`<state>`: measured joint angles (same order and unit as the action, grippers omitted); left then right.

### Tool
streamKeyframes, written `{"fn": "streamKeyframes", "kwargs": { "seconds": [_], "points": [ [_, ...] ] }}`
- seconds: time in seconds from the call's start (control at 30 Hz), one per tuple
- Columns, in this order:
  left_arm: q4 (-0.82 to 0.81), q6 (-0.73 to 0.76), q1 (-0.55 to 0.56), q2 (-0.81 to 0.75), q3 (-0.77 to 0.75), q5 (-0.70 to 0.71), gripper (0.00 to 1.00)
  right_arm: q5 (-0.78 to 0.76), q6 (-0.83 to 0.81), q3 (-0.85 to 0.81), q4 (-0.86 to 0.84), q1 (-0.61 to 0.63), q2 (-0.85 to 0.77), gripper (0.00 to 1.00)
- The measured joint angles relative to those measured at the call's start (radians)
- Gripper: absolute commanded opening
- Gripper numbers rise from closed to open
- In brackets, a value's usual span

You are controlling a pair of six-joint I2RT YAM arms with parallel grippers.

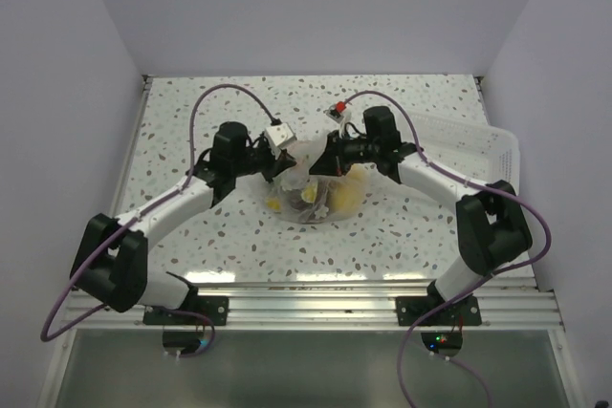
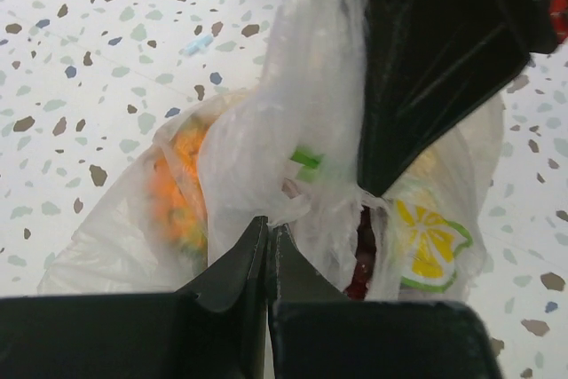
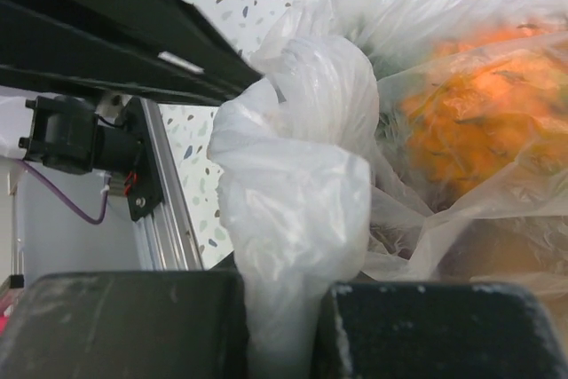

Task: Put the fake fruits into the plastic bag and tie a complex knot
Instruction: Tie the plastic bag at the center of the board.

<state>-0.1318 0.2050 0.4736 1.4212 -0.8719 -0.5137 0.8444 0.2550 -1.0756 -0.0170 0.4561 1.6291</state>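
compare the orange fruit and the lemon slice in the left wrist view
The orange fruit is orange and rounded; the lemon slice is yellow and white with a green rim and looks flat. In that view the orange fruit lies at the left of the plastic bag, the lemon slice at its right. Both sit inside it.

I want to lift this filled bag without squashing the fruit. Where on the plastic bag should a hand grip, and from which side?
Probably the gathered loose film at the top of the plastic bag, coming from above. It stands up as a thick fold, clear of the bulging lower part holding the fake fruits; the right hand pinches it there.
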Motion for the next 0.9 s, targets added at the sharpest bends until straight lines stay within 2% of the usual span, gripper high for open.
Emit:
{"fn": "streamKeyframes", "kwargs": {
  "seconds": [0.17,0.33,0.53,0.9],
  "points": [
    [0.043,0.029,-0.018,-0.107,0.029,-0.135,0.00,-0.046,0.070,0.005,-0.032,-0.004,0.000,0.00],
    [0.042,0.042,0.008,-0.071,0.031,-0.238,0.00,-0.059,0.172,0.023,-0.111,-0.005,0.000,0.00],
    [-0.014,0.010,0.030,0.060,0.022,-0.184,0.00,-0.018,0.231,0.046,-0.164,-0.006,0.000,0.00],
    [-0.136,-0.095,0.029,0.071,0.020,-0.026,0.00,0.049,0.050,0.042,-0.027,-0.022,0.000,0.00]
  ]
}}
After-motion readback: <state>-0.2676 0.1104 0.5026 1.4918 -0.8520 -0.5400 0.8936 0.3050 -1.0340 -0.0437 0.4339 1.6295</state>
